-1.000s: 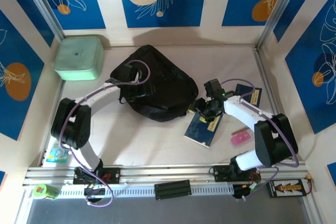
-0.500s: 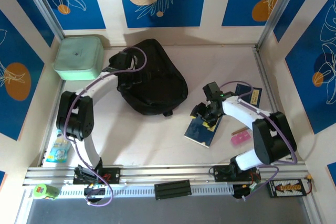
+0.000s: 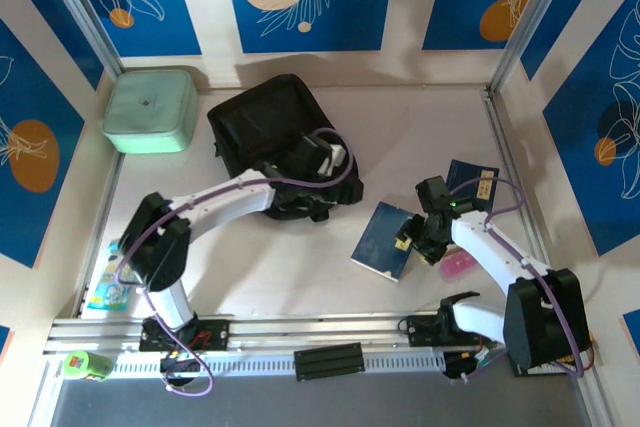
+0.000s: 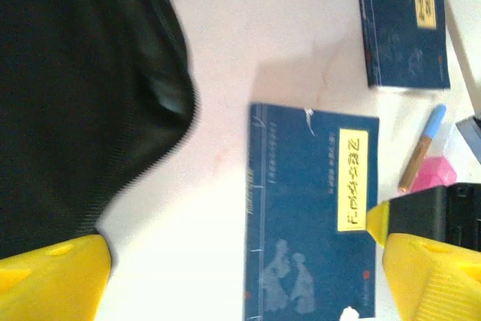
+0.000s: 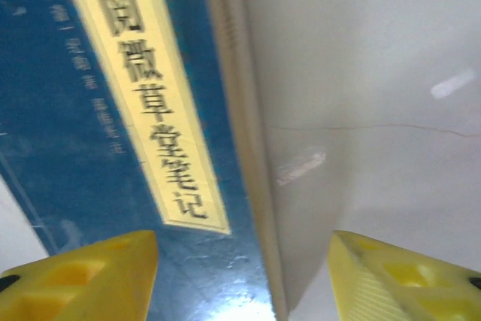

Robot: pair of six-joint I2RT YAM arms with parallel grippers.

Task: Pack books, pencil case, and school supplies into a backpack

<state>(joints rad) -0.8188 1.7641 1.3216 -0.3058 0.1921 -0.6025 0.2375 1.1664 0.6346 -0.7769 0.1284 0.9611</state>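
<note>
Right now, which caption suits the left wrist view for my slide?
Open left hand hovers over a blue book lying beside the black backpack, a second book at upper right.

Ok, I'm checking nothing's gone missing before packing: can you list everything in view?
backpack: one, black, far centre of table
books: two, dark blue with pale yellow labels, flat on the right side; the second farther back
box: one, mint green, far left corner
pink block: one, right of nearer book
pencil: one, blue and brown, beside pink block
packet: one, multicoloured, left edge
small object: one, green-yellow, near-left rail
left gripper: open, between backpack and nearer book
right gripper: open, over nearer book's edge
</note>
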